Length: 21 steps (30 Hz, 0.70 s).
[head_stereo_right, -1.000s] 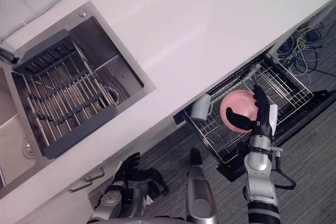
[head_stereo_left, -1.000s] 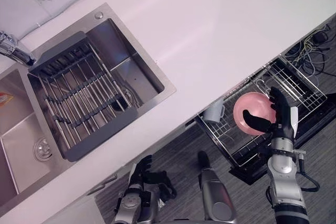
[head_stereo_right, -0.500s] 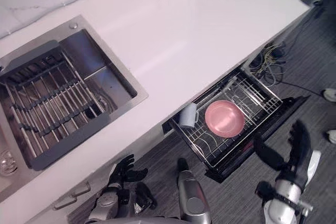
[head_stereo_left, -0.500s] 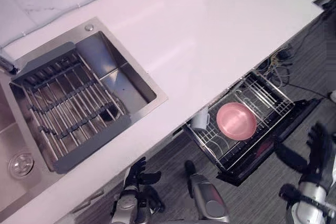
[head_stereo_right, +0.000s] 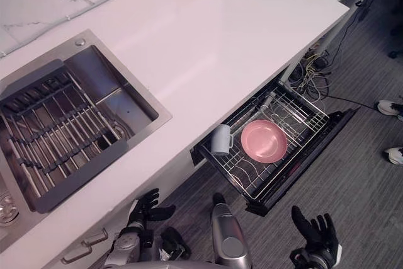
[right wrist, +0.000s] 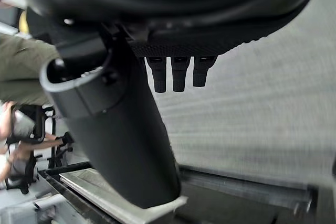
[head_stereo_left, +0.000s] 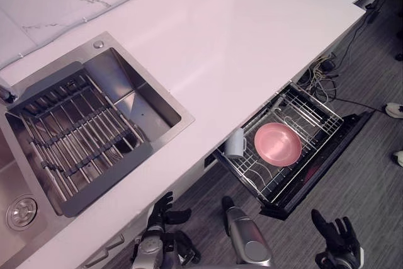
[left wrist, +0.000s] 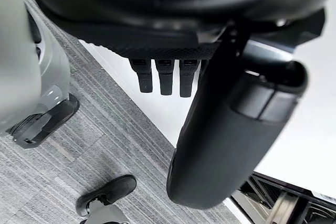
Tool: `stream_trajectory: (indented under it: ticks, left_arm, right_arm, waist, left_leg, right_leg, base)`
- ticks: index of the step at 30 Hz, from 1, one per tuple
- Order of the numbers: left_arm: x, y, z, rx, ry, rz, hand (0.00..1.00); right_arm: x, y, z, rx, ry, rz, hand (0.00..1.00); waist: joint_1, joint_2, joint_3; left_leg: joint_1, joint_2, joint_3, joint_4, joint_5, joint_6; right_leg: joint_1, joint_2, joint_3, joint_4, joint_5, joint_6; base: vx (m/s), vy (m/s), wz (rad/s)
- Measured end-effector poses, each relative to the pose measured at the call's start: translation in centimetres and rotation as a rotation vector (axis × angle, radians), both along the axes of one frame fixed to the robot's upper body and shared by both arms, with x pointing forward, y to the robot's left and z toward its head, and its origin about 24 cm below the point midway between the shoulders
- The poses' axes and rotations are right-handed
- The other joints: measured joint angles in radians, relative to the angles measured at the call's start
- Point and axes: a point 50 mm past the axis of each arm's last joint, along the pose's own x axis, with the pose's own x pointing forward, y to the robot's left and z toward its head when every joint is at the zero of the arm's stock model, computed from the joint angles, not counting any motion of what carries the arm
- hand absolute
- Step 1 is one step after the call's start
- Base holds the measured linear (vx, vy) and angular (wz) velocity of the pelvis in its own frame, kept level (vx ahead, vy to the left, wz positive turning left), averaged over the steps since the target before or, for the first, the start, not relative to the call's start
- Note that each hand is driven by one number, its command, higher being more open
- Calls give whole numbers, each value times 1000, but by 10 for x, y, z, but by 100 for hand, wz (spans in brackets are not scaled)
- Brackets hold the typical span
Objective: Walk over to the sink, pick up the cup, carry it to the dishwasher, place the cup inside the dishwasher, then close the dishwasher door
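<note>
white stone countertop point(head_stereo_left: 252, 42) ran across the kitchen, with a steel sink point(head_stereo_left: 154, 102) sunk into it and a grey slatted drainer point(head_stereo_left: 75, 133) laid over the basin. grey striped floor point(head_stereo_left: 371, 181) lay below the counter's edge, with a tangle of cables point(head_stereo_left: 321, 70) and a person's shoes point(head_stereo_left: 393, 110) off to one side. the dishwasher door point(head_stereo_left: 337, 142) was down and its wire rack point(head_stereo_left: 315, 108) pulled out. the cup point(head_stereo_left: 235, 143) sat in that rack, at the corner by the counter's edge, just beside a pink plate point(head_stereo_left: 278, 144), well ahead of the right hand point(head_stereo_left: 337, 237) and to its left. that hand hung low over the floor, fingers spread wide and empty. the left hand point(head_stereo_left: 165, 209) hung near the cabinet front, fingers loose, holding nothing.
</note>
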Motion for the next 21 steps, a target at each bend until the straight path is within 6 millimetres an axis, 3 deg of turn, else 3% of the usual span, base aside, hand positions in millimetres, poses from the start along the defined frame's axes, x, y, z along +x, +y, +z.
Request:
stream_trajectory:
  ticks: [1,5,8,10,14,16,21]
  left_arm:
    - [0,-2,0,-5,-2,-4,90]
    - [-1,-5,0,-21,1,-6,90]
    - [1,-7,0,-27,-5,-20,90]
    - [3,-11,1,-38,-12,-25,90]
    - [5,-14,2,-40,-19,-30,90]
    - [5,-15,3,-32,-21,-51,90]
    - [10,-22,7,-39,-48,-82,90]
  right_arm:
    - [16,0,6,16,-67,-9,90]
    - [35,4,16,84,-207,-43,90]
    - [53,19,29,131,-308,2,90]
    - [75,28,56,126,-462,47,90]
    - [96,34,72,152,-561,30,90]
    - [112,44,89,164,-648,75,90]
    - [150,59,109,188,-698,203,90]
  waist:
    - [0,9,5]
    - [5,29,18]
    - [4,43,24]
    - [22,63,21]
    - [51,77,23]
    - [59,82,21]
    - [87,107,19]
  left_leg:
    - [-11,-9,-5,-2,3,6]
    - [-32,-35,-13,-21,12,20]
    - [-42,-61,-22,-53,28,33]
    - [-54,-73,-38,-65,40,42]
    - [-57,-89,-63,-98,65,47]
    - [-54,-92,-70,-112,75,45]
    - [-62,-98,-98,-142,107,41]
  right_leg:
    - [-9,-10,-4,2,1,3]
    - [-29,-34,-8,0,5,11]
    - [-33,-56,-15,-24,19,24]
    - [-29,-71,-33,-45,31,31]
    - [-15,-88,-61,-73,43,33]
    - [-10,-91,-71,-82,47,31]
    - [-8,-96,-99,-94,60,24]
  base:
    - [-29,32,14]
    - [-10,45,11]
    - [0,56,11]
    - [11,52,26]
    - [16,7,23]
    - [15,-17,13]
    - [15,-29,17]
